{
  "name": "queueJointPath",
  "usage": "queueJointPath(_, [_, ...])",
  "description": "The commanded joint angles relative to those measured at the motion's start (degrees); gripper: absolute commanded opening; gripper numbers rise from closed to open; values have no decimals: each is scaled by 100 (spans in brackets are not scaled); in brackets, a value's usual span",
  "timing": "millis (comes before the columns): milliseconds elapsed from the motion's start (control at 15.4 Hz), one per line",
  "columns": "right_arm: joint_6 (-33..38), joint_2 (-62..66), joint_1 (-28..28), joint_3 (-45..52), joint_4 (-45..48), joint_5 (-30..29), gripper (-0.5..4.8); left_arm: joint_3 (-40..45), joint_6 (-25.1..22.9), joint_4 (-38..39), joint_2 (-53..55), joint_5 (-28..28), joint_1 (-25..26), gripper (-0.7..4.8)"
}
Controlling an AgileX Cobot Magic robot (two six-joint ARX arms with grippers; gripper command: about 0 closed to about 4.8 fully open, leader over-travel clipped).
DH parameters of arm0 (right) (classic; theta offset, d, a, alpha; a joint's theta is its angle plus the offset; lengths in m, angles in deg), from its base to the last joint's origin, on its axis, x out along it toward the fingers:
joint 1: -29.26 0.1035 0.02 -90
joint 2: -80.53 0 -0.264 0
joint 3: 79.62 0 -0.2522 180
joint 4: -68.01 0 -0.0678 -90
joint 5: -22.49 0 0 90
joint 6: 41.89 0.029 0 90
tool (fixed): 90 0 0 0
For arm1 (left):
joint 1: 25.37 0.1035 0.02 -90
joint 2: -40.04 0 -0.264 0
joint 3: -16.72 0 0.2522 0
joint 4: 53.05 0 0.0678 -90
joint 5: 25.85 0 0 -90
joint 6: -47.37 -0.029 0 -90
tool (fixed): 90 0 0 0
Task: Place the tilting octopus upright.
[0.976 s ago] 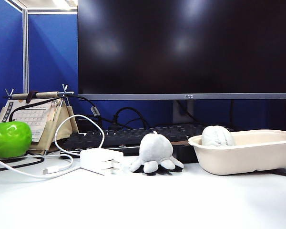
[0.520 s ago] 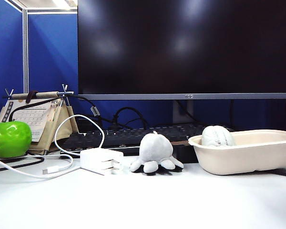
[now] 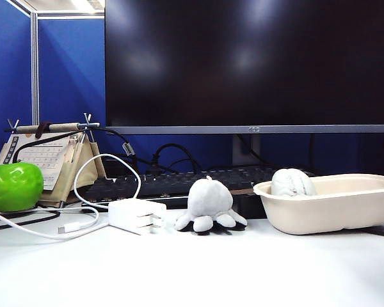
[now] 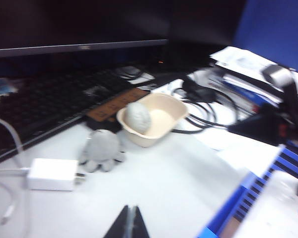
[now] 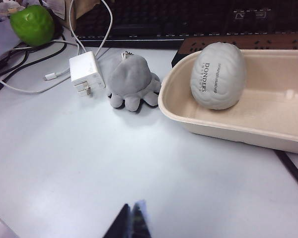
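So the octopus (image 3: pixel 210 206) sits on the table (image 3: pixel 192 275) between the white charger (image 3: pixel 136 215) and the beige bowl (image 3: pixel 333 203), head on top, legs spread beneath it. Both claws are pinched shut and empty, well short of it: left claw (image 4: pixel 129 222), right claw (image 5: pixel 132 219). From the right claw it's straight ahead, looks like the easier reach. Neither arm shows in the outside view, and the left wrist shot's blurry.
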Motion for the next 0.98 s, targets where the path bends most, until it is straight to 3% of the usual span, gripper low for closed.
queueJointPath(65, [4, 0, -2, -11, 74, 0, -6, -7, -20, -216, 2, -15, 697, -5])
queueJointPath(130, [4, 0, -2, -11, 74, 0, -6, -4, 4, -271, 2, -15, 1051, -4])
queueJointPath(260, [4, -2, -2, -11, 72, 0, -6, -4, 457, -367, 2, 326, 2636, -5])
queueJointPath(390, [4, -2, -2, -11, 70, 0, -6, -4, 560, -365, 2, 885, 3954, -5])
queueJointPath(650, [4, -7, -2, -11, 68, 4, -6, -2, 448, -361, 0, 2927, 6867, -5])
queueJointPath(845, [4, -7, -2, -11, 63, 2, -6, 55, 256, -376, 0, 3307, 7536, -5])
queueJointPath(976, [4, -7, -2, -11, 59, 2, -6, 393, 264, -603, -2, 3311, 7532, -5])
